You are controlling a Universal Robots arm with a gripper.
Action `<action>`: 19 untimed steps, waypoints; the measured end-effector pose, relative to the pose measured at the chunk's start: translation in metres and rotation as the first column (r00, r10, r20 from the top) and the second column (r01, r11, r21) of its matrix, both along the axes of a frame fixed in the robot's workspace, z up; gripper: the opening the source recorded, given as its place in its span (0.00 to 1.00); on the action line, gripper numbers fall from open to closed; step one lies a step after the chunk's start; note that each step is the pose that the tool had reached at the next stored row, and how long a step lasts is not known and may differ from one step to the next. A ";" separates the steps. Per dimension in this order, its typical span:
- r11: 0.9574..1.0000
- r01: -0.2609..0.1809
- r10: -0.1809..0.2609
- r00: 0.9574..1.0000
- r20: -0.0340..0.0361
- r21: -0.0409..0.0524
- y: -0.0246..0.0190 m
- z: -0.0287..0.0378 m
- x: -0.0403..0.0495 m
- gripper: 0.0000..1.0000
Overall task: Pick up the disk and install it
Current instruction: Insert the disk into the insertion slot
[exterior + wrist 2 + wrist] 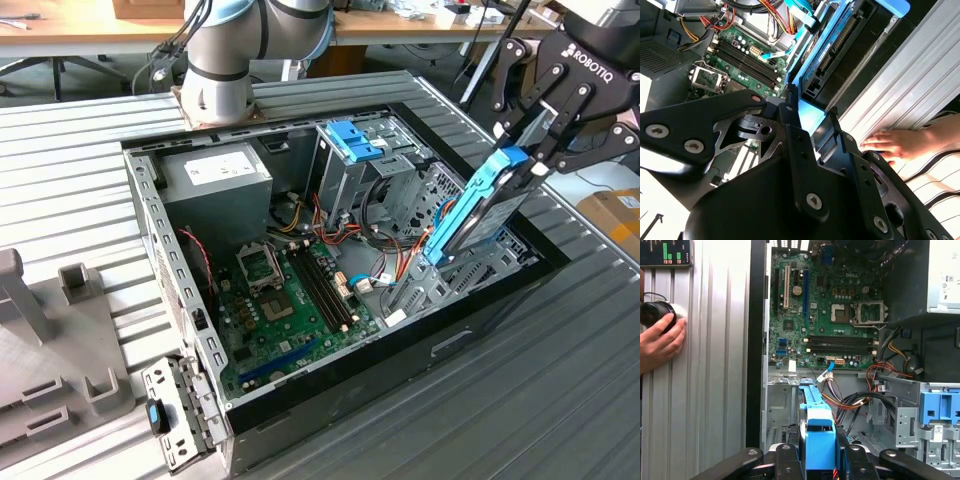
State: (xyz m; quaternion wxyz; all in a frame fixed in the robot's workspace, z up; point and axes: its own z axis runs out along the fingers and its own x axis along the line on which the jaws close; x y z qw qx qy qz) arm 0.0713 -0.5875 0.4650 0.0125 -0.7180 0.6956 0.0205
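The disk [480,215], a black drive in bright blue carrier rails, hangs tilted over the open computer case's side at the exterior view's right. Its lower end reaches down to the grey drive bay [440,290]. My gripper [530,150] is shut on the disk's upper blue end tab. In the second wrist view the disk [840,45] runs away from the gripper [815,125] toward the case. In the first wrist view the blue rail of the disk [818,425] sits between the fingers [785,460], pointing at the bay floor.
The case holds a green motherboard [290,290], a grey power supply [215,180] and a tall metal cage with a blue latch [352,140], with cables between them. A person's hand [660,342] rests on the ribbed table beside the case. A grey fixture [50,340] stands at the exterior view's left.
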 end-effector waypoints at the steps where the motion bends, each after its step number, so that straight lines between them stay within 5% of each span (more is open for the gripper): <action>1: 1.000 0.000 0.000 1.000 0.000 0.000 0.0000 -0.0008 0.0003 0.36; 19: 0.999 0.032 -0.032 0.999 0.000 0.000 0.0000 -0.0146 0.0017 0.36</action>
